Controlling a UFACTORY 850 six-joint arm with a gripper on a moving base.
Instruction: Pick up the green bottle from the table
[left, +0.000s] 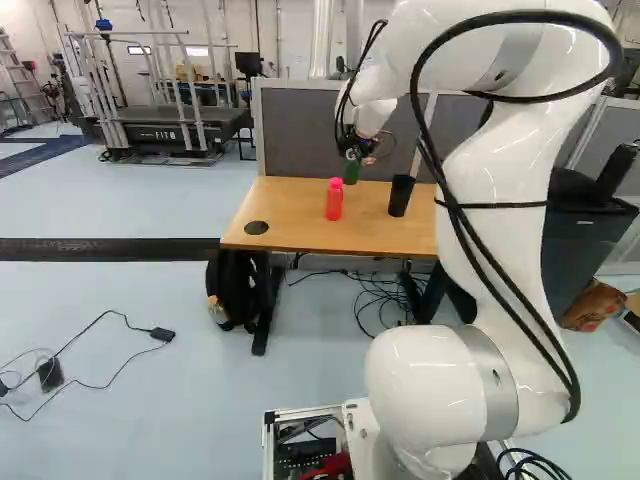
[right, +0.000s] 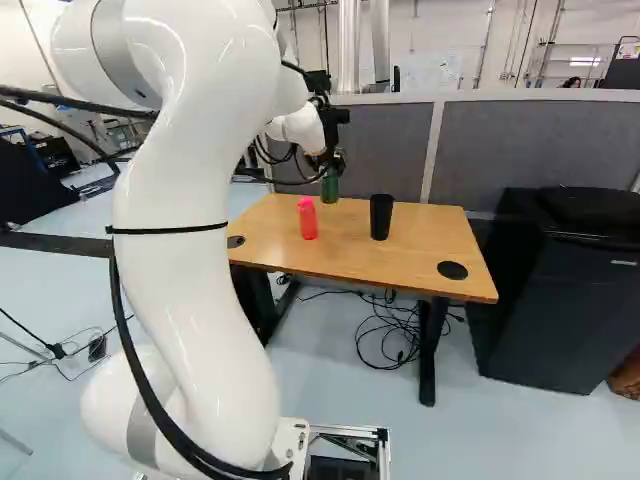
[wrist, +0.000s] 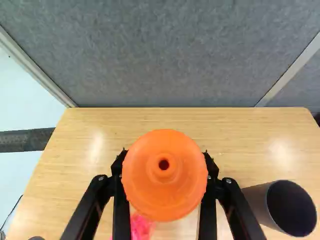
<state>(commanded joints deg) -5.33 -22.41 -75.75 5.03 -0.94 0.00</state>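
My gripper (right: 328, 160) slants forward and down over the back part of the table (right: 400, 255), with the green bottle (right: 330, 187) beneath it. In the left base view the green bottle (left: 352, 172) shows just under the dark wrist parts. The wrist view has the bottle's round orange cap (wrist: 165, 200) filling the space between both fingers of the gripper (wrist: 164, 175), which is shut on it from two sides. The cap hides the green body there. Whether the bottle's base touches the tabletop, I cannot tell.
A pink bottle (left: 334, 200) stands nearer the table's front edge. A black cup (right: 381, 217) is upright beside them. Grey partition panels (wrist: 165, 55) rise behind the table. Cables (right: 390, 330) lie on the floor beneath it, and a dark cabinet (right: 560, 290) stands beside it.
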